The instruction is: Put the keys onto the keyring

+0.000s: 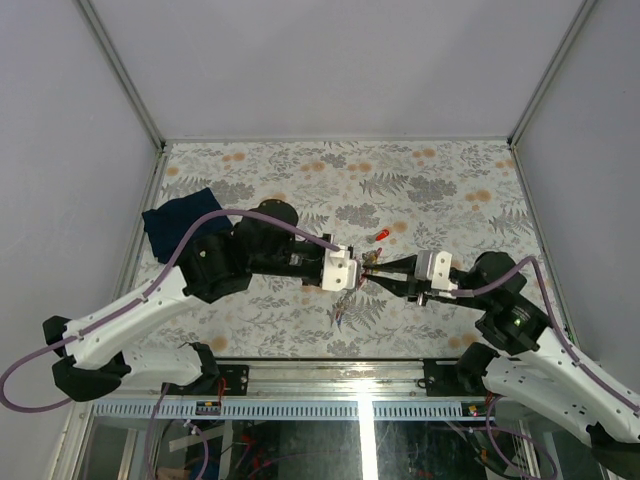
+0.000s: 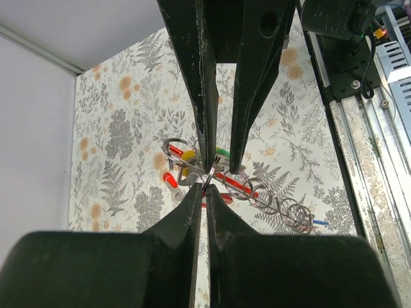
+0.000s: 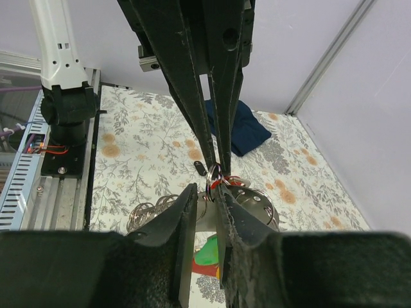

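Note:
Both grippers meet over the middle of the table. My left gripper (image 1: 354,263) (image 2: 205,188) is shut on the thin metal keyring (image 2: 212,174) (image 3: 214,177), which stands edge-on. My right gripper (image 1: 378,272) (image 3: 207,191) faces it with its jaws partly apart, the ring in the gap between them. The red strap (image 2: 231,184) and the grey fob (image 3: 257,205) hang just behind. Keys with yellow (image 2: 188,155), green (image 2: 221,153) (image 3: 207,251) and red (image 2: 170,179) tags cluster under the ring. A lone red-tagged key (image 1: 381,236) lies further back.
A dark blue cloth (image 1: 178,222) (image 3: 241,128) lies at the back left. A chain of metal rings (image 2: 282,208) (image 3: 151,212) trails over the floral table (image 1: 420,180), ending in a blue tag (image 2: 321,222). A black tag (image 3: 199,169) lies near the cloth.

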